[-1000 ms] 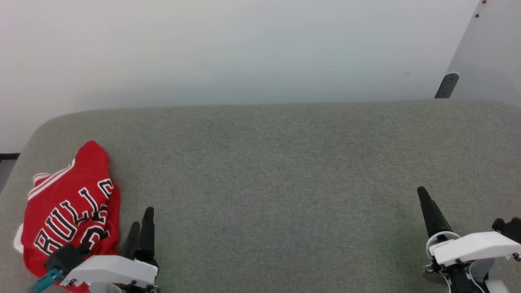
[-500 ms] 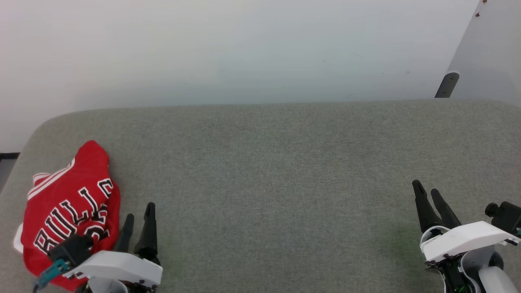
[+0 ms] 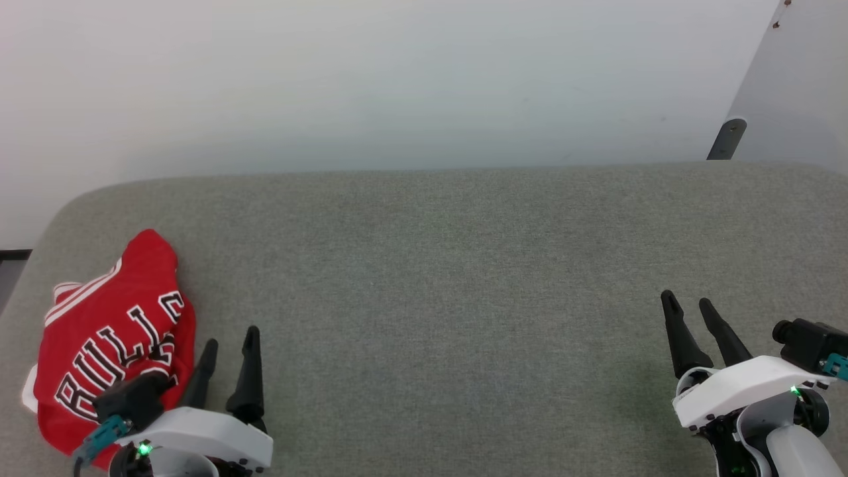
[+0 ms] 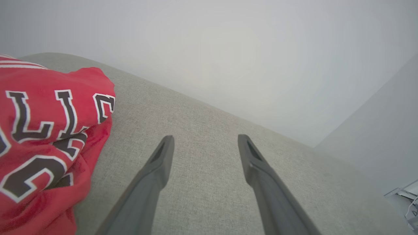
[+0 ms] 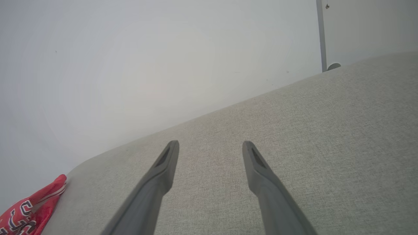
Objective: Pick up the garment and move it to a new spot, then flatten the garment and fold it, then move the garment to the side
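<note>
The garment (image 3: 109,331), a red jersey with black white-outlined "BULLS" lettering and striped trim, lies folded in a bundle at the near left of the grey padded table (image 3: 437,278). My left gripper (image 3: 230,336) stands open just right of it, with nothing between its fingers. In the left wrist view the garment (image 4: 45,137) lies left of the open left gripper (image 4: 204,140). My right gripper (image 3: 686,301) is open over bare table at the near right. The right wrist view shows the open right gripper (image 5: 210,145) and the garment (image 5: 29,209) far at lower left.
A pale wall rises behind the table's far edge. A light panel with a dark bracket (image 3: 727,139) stands at the far right corner. The table's left corner is rounded, with a dark floor strip (image 3: 13,255) beyond it.
Both grippers have stayed open. The right gripper has shifted slightly left and farther from me. The left gripper has edged right. The garment has not moved.
</note>
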You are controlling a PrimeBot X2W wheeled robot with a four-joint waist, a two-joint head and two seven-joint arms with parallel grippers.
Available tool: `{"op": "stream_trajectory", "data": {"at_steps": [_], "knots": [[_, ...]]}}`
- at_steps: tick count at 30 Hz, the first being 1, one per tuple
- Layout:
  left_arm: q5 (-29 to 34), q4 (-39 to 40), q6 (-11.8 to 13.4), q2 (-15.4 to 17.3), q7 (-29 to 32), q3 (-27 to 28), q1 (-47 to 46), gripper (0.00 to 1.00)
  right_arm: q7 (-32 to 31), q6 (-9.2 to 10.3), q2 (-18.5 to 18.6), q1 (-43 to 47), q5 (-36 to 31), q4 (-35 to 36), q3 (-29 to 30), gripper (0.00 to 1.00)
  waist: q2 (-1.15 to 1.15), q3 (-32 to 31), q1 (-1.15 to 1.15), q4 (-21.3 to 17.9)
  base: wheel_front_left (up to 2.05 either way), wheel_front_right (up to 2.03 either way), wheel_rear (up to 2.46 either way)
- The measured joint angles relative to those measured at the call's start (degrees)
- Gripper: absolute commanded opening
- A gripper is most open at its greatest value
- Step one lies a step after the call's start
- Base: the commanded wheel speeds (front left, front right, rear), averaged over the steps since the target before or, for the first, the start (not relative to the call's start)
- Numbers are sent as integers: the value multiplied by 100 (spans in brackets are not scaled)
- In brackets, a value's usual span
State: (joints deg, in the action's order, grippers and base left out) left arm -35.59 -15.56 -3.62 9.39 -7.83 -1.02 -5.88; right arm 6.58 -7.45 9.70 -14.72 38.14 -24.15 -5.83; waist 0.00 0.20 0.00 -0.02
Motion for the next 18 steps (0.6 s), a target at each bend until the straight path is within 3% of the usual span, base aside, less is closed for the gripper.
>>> {"op": "stream_trajectory", "data": {"at_steps": [18], "knots": [[1073, -137, -92, 13, -253, 48, -69, 100, 201, 0, 63, -112, -991, -142, 20, 100, 0, -35, 0, -31, 0, 0, 0]]}}
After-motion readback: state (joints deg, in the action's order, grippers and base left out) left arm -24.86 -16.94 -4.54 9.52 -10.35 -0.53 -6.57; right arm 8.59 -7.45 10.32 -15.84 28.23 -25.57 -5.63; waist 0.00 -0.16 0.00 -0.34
